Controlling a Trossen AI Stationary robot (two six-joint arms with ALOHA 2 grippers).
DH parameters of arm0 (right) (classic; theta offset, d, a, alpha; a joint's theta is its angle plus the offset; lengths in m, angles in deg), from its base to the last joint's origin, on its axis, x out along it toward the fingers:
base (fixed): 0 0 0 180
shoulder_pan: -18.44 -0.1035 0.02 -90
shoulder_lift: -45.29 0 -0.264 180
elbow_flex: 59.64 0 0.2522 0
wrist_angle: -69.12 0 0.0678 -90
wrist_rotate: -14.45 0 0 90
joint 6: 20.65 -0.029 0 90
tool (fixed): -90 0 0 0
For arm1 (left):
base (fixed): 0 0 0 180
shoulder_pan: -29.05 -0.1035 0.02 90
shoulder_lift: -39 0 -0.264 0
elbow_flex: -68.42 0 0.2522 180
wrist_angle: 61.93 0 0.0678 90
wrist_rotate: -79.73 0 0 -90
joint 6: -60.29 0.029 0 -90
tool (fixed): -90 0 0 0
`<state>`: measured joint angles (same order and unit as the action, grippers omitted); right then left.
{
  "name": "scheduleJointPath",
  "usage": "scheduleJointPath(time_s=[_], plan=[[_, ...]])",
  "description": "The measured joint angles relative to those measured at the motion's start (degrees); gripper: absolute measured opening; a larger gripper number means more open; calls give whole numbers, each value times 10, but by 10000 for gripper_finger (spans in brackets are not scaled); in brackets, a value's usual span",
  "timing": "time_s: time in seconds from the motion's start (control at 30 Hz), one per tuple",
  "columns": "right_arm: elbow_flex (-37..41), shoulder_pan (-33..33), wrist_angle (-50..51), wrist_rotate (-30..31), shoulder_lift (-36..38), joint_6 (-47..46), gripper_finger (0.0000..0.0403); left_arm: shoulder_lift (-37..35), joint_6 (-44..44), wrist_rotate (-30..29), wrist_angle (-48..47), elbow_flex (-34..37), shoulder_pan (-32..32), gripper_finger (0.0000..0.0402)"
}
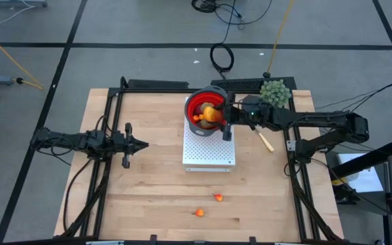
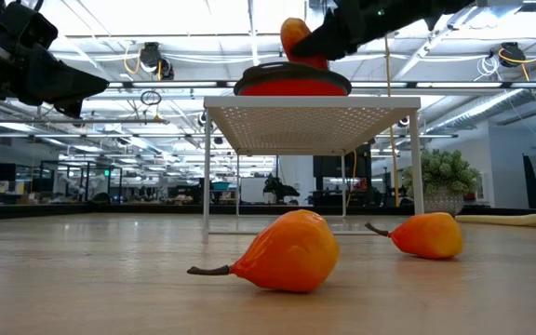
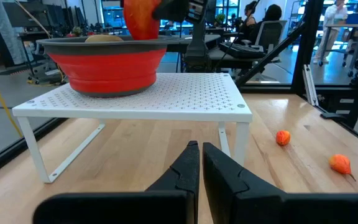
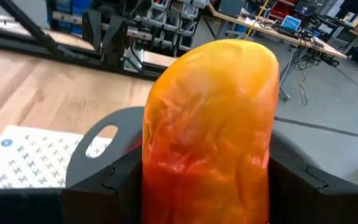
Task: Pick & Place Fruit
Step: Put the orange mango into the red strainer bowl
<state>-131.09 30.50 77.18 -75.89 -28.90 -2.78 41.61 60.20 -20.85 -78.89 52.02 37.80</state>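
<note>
Bowl [image 1: 203, 107] on rack [image 1: 209, 146], table [image 1: 148, 184] centre; two fruits [image 1: 218, 197] [image 1: 199, 213] before rack; plant [image 1: 275, 91] behind right

Red bowl [image 1: 203, 107] with dark rim at 12 o'clock on white dotted rack [image 1: 209, 149]; orange-red oblong fruit [image 4: 209, 134]; two small orange fruits [image 1: 218, 197] at 6; possibly brownish piece inside bowl.

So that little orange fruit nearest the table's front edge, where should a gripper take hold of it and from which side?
Grip the small orange fruit across its rounded body, coming straight down from above. It lies on its side on the bare table with a thin stem sticking out, as the low view shows; close the fingers across the plump middle, not the stem.
</note>
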Motion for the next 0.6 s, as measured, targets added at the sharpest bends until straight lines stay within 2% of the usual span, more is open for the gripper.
scheduleJointPath(time_s=[0.6], plan=[[0, -2, 25, -14, 0, 75, 240, 0, 1, 0, 0, 0, 0, 19]])
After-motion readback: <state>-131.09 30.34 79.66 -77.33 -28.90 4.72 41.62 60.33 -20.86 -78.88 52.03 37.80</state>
